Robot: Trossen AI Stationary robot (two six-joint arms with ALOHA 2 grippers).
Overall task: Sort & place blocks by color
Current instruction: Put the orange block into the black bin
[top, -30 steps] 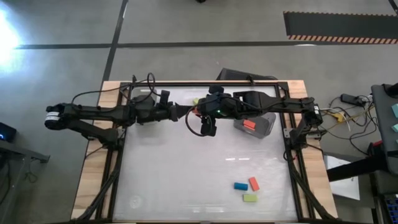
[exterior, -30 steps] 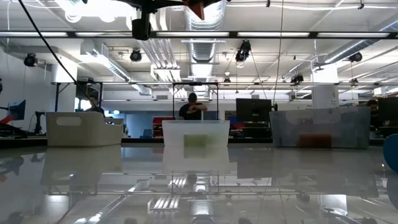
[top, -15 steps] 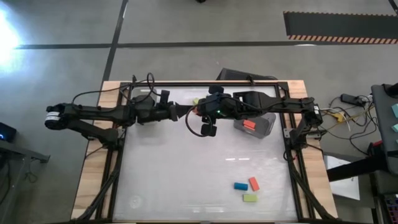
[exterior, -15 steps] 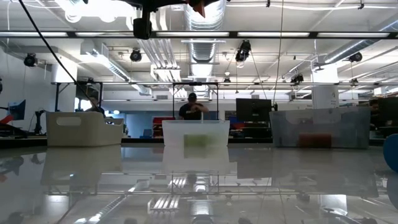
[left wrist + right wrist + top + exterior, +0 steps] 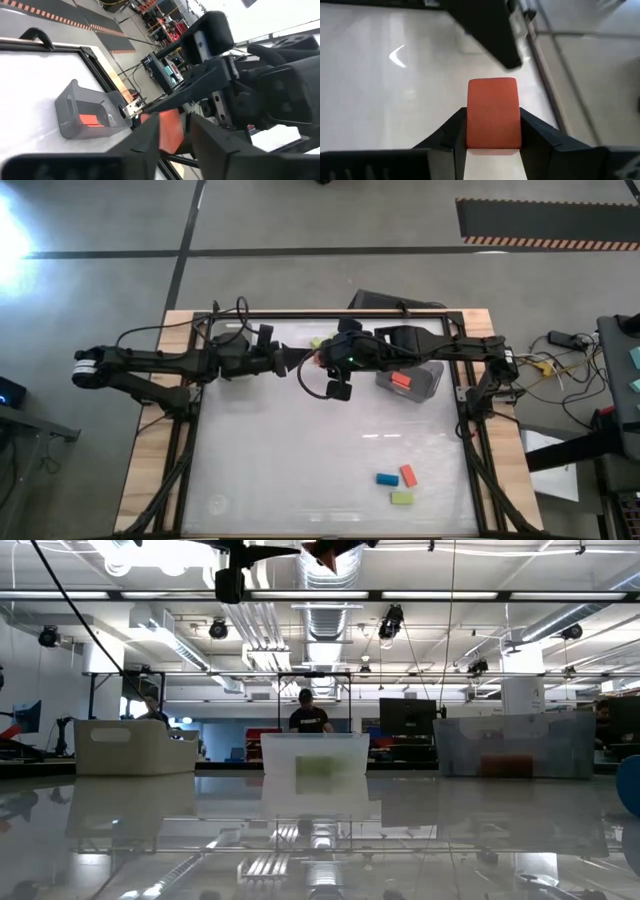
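Observation:
My two grippers meet high above the far middle of the table. My right gripper point(image 5: 320, 361) is shut on a red-orange block point(image 5: 312, 361), which also shows in its wrist view point(image 5: 492, 112). My left gripper point(image 5: 298, 360) is open, and its fingers stand on either side of the same block point(image 5: 171, 131). I cannot tell whether one of them touches it. A blue block point(image 5: 387, 479), a red block point(image 5: 408, 475) and a green block point(image 5: 402, 498) lie flat on the table at the near right. My right gripper pinches the red-orange block by its two opposite sides point(image 5: 470, 142) between its two fingers. The fingers come slanting down from the table's right. The block sticks out past the fingertips toward my left gripper and is lifted well clear of the table.
A grey bin point(image 5: 425, 383) holding a red block point(image 5: 400, 380) stands at the far right. A clear bin point(image 5: 315, 755) with a green block point(image 5: 316, 342) stands at the far middle. A white bin point(image 5: 135, 747) stands at the far left.
My left gripper, which was shut, has begun to open.

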